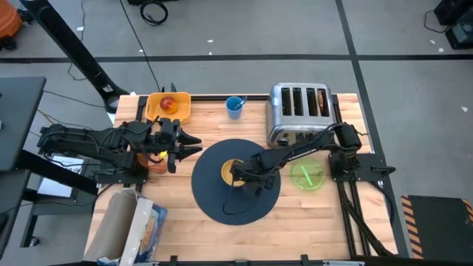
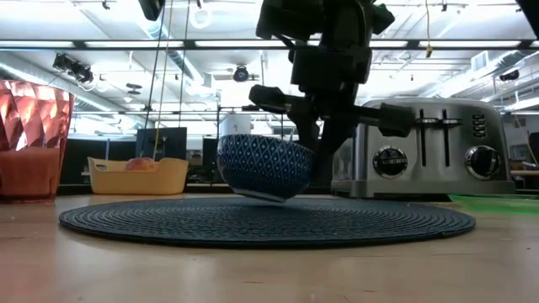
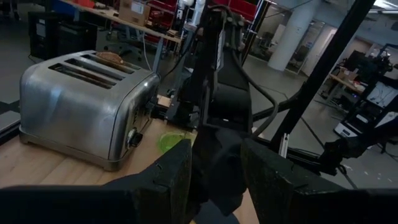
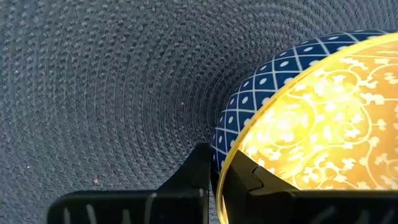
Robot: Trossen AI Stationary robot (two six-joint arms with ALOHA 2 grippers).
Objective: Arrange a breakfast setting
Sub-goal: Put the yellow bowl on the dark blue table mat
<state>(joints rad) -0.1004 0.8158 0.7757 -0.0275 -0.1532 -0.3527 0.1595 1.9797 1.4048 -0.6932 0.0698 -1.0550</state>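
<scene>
So the silver four-slot toaster (image 1: 299, 111) sits right behind the round dark woven mat (image 1: 214, 198), green plate (image 1: 307, 176) beside it. The right gripper (image 1: 236, 174) is pinching the rim of the yellow-inside, blue-patterned bowl (image 2: 265, 167), tilted, its lower edge on the mat. The left gripper (image 1: 194, 143) hangs half-spread near the orange-yellow tray (image 1: 179, 100), holding nothing.

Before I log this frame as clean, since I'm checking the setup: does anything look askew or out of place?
Yes: the bowl is tilted, not flat. In the low view one edge of its base touches the mat while the other side is raised, because the right gripper is shut on its rim. Nothing looks spilled or damaged.
</scene>
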